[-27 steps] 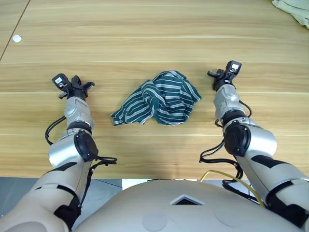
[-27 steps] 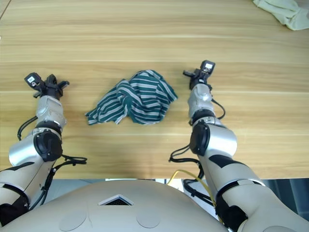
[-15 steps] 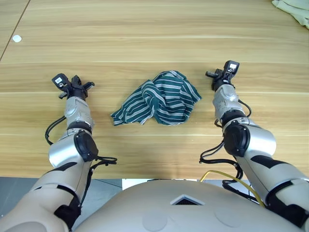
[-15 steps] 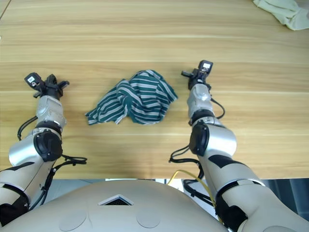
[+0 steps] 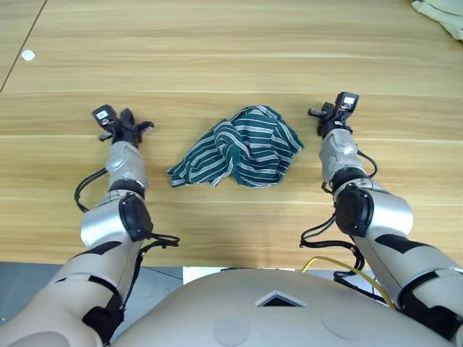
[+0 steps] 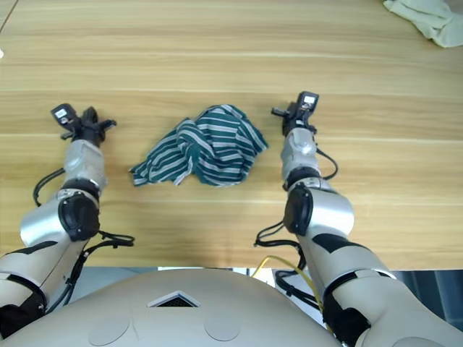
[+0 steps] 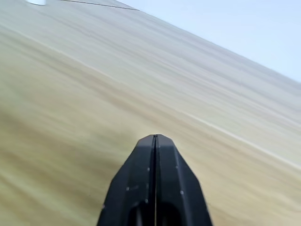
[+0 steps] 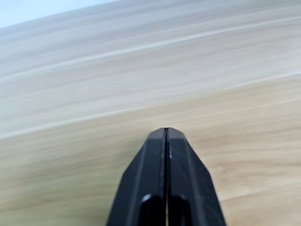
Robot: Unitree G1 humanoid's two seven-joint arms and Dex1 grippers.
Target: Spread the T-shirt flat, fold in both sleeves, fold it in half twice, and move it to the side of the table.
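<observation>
The T-shirt, dark green with thin white stripes, lies crumpled in a heap on the tabletop, about midway between my two arms and touching neither. One loose end trails out toward my left side and lies flat on the wood. The rest is bunched in folds, and I cannot tell the sleeves from the body.

My left jaws are pressed together and empty. In the left wrist view the two black fingers meet along a thin seam, with bare wood beyond them. They sit to the left of the T-shirt, apart from it, and I cannot tell whether they touch the wood.

My right jaws are likewise closed on nothing, the fingers meeting flush. They sit near the T-shirt's right edge, closer to it than the left jaws are, with a strip of wood between.

At the far right corner of the tabletop lies a crumpled pale cloth, well apart from the T-shirt. A small white round mark sits at the far left.
</observation>
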